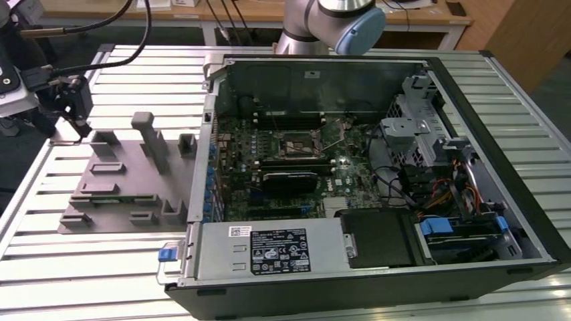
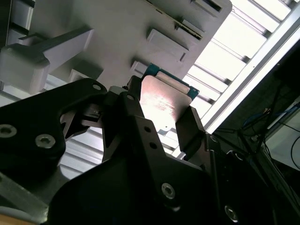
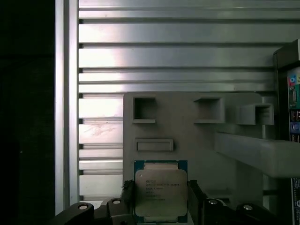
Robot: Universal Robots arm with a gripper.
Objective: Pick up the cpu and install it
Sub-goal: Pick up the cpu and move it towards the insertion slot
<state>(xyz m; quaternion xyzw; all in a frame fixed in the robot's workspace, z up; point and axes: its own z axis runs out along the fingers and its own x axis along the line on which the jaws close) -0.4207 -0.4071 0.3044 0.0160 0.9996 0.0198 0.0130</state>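
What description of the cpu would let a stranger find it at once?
Find the grey plastic fixture with raised blocks on the slatted metal table. By its edge, held between the jaws of the black gripper, is the small square chip. Its silvery metal top and green rim set it apart.

No print is legible. Faint lines of print cross the cpu [image 3: 161, 190] top. A black label [image 1: 278, 251] and a white sticker [image 1: 241, 231] on the grey box [image 1: 214, 257] carry tiny unreadable print.
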